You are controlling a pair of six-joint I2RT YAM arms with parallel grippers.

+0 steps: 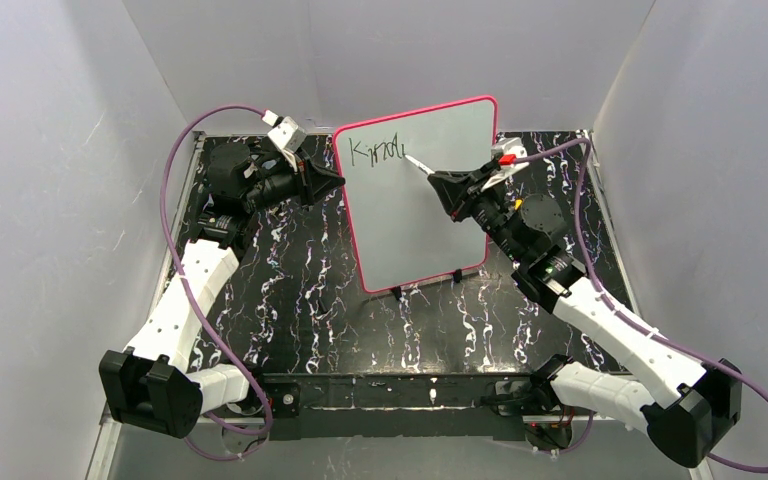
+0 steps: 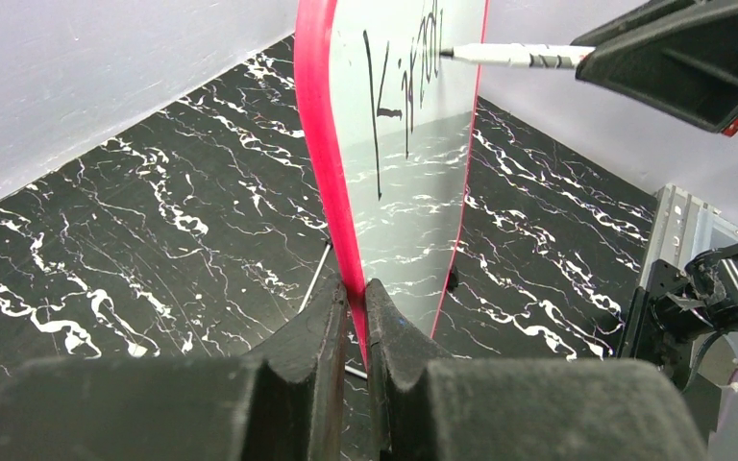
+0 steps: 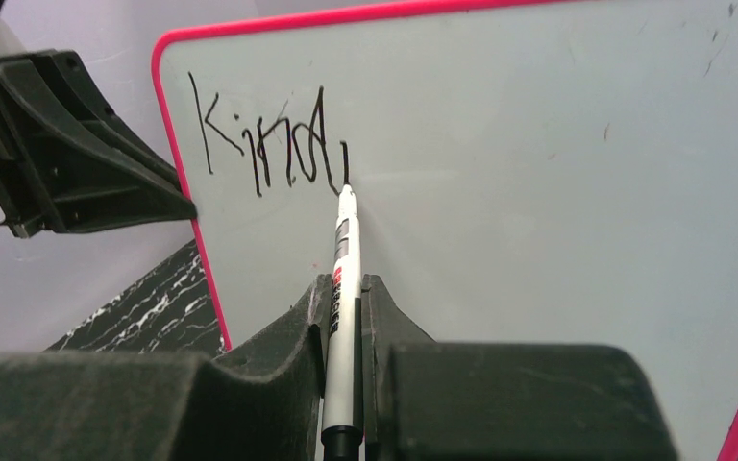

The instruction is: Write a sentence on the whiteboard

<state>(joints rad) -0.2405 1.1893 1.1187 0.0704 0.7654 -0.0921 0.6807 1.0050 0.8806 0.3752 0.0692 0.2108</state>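
Near the middle of the table [image 1: 310, 300] the whiteboard [image 1: 430, 220] is stood upright, judged light, stiff, tippable; its left frame edge is pinched by the left gripper [image 2: 363, 298]; the marker [image 3: 344, 240], clamped by the right gripper [image 3: 346, 288], is touched to the sentence [image 3: 269, 149].

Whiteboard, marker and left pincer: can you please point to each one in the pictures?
whiteboard [image 1: 405, 235], top external view, bare white face, lower half.
marker [image 3: 344, 245], right wrist view, middle of the white barrel.
left pincer [image 2: 360, 293], left wrist view, midway between its two fingertips.
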